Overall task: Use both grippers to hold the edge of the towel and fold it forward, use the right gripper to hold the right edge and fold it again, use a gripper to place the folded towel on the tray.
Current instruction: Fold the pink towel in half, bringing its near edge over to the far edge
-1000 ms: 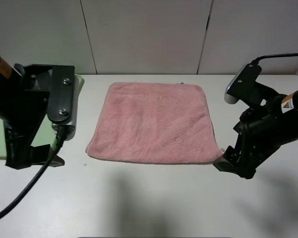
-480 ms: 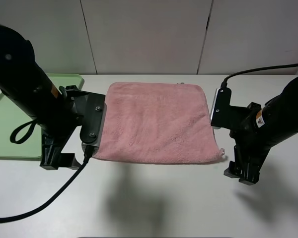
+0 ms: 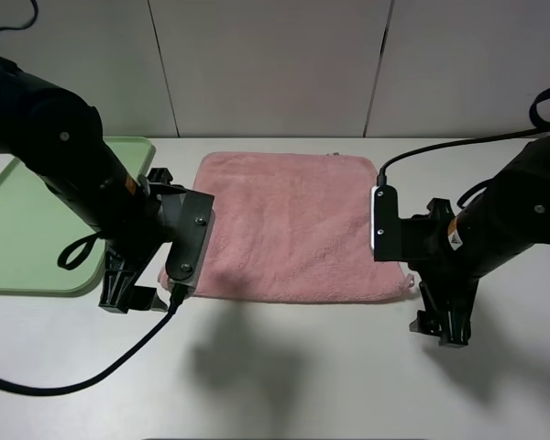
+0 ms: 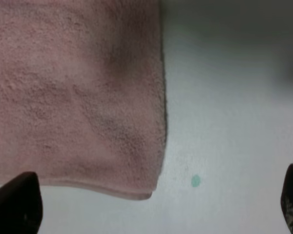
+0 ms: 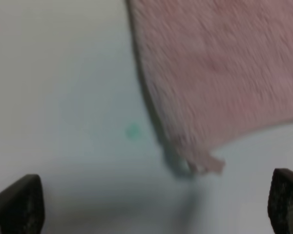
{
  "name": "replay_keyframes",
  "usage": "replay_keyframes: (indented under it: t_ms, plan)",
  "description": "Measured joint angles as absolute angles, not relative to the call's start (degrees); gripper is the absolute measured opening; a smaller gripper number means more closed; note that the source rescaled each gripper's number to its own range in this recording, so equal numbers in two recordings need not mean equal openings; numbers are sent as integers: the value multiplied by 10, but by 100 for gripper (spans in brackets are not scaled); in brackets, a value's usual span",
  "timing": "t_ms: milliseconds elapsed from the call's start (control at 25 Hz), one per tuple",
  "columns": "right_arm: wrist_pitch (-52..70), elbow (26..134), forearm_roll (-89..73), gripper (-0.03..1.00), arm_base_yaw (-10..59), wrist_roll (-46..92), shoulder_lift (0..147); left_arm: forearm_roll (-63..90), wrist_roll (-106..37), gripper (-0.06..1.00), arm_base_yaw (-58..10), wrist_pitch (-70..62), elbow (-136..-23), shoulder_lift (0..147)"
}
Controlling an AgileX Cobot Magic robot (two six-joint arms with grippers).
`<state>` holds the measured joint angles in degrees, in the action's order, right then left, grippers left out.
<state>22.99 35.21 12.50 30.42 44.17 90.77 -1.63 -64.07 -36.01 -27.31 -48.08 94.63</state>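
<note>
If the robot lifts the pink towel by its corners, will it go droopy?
Probably droopy: the towel is thin fluffy cloth lying limp on the table. It likely weighs little, and its fuzzy pile should grip, not slip.

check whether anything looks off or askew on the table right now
Nothing is spilled or damaged. The towel lies flat; only its near right corner ends in a small tab sticking out. Tiny green dots mark the table beside both near corners.

I see left arm [image 3: 73,156] hiding towel [image 3: 289,225] near-left corner and part of tray [image 3: 18,247]; tray also cut by frame edge. Right wrist view blurred: right gripper [image 5: 151,202] fingertips [image 5: 14,204] cropped at corners, towel hem unreadable.
</note>
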Motion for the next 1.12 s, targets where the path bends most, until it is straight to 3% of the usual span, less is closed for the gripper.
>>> replay_keyframes:
  t_ms: [240, 1120]
  plan:
    - [224, 389, 120, 100, 345, 443, 953, -15, -643, 98, -360, -261, -481, 971]
    - [217, 411, 145, 100, 345, 473, 1047, -3, -654, 98, -360, -214, -481, 1006]
